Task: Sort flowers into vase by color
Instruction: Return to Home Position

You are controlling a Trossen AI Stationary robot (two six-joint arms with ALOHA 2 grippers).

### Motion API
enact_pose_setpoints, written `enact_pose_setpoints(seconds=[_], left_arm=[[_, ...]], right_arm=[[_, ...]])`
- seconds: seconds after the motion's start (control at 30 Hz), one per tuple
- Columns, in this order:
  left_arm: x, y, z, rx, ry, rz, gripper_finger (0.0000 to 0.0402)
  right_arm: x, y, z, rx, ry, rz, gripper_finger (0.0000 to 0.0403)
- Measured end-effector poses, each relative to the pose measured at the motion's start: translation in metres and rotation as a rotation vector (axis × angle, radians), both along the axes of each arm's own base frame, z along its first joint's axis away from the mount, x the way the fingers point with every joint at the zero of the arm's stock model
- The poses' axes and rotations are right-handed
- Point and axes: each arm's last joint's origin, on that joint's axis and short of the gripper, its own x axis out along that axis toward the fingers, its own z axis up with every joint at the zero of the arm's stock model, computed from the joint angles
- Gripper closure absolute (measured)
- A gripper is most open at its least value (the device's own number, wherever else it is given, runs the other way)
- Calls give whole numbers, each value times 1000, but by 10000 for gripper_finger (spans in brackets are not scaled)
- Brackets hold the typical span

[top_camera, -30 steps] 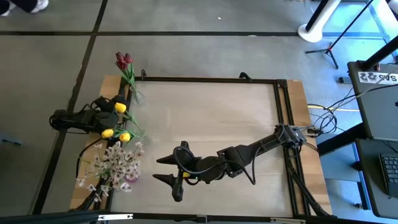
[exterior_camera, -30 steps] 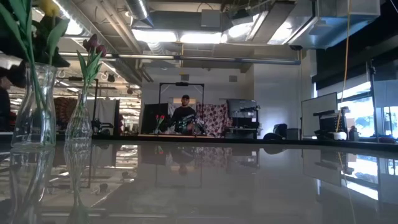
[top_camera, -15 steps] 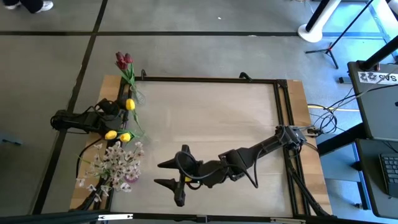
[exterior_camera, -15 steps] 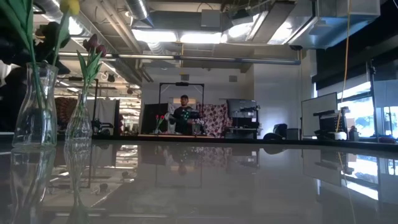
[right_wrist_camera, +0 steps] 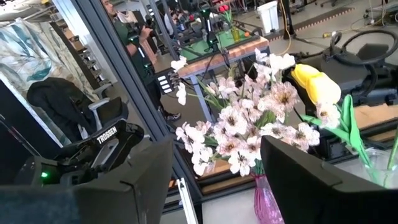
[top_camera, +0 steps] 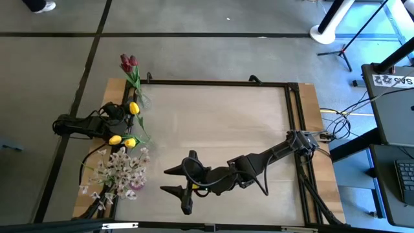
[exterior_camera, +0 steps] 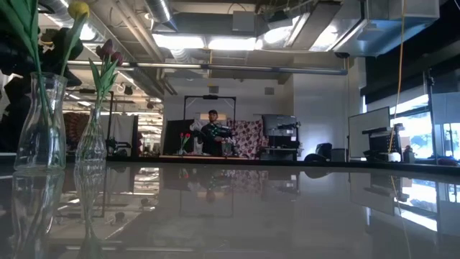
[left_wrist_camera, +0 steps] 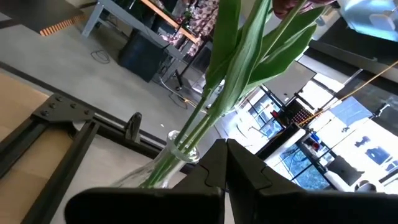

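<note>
Right gripper [top_camera: 170, 179]: hanging spread wide above pale wooden table [top_camera: 220, 116] ringed by grey floor [top_camera: 213, 58], busy workshop beyond; facing white blossoms [top_camera: 119, 169] in purple vase [right_wrist_camera: 264, 202] just ahead, yellow tulips [top_camera: 123, 140] past them. Left gripper [left_wrist_camera: 225, 144]: waiting closed, pointing at red tulips [top_camera: 128, 63].

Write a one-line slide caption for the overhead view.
Red tulips, yellow tulips, white blossoms at left of the table; right tool open nearby.

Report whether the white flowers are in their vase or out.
In. The white flowers rise from the neck of the purple vase.
</note>
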Motion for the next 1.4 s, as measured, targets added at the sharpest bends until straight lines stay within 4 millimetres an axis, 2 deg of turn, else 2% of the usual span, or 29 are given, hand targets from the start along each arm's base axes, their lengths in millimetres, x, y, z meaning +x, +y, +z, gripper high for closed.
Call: enact_pose_setpoints(seconds=[0.1,0.2,0.3,0.47,0.53,0.7,0.83,0.97,1.13,1.3,1.4], left_arm=[[1,0,0,-13,2,-21,401],[2,0,-1,-35,8,-57,401],[3,-1,-2,-43,79,-106,401],[4,-2,-3,-45,171,-166,401],[4,-2,-3,-46,173,-169,401],[4,-2,-3,-46,174,-169,401],[4,-2,-3,-46,174,-169,401],[4,-2,-3,-46,174,-169,401],[4,-2,-3,-46,174,-169,401],[4,-2,-3,-46,174,-169,401],[4,-2,-3,-46,173,-169,401]], right_arm=[[1,-2,2,-28,-24,-2,165],[6,-10,4,-64,-36,25,193],[12,-23,3,-107,-37,71,250],[23,-46,3,-212,-47,150,368],[26,-56,3,-256,-54,175,393],[36,-84,6,-300,-98,232,375],[48,-109,-5,-315,-161,285,392],[60,-135,-27,-258,-285,346,396],[64,-159,-73,-162,-350,390,399],[49,-185,-97,-100,-435,378,396],[34,-208,-118,-91,-355,320,400]])
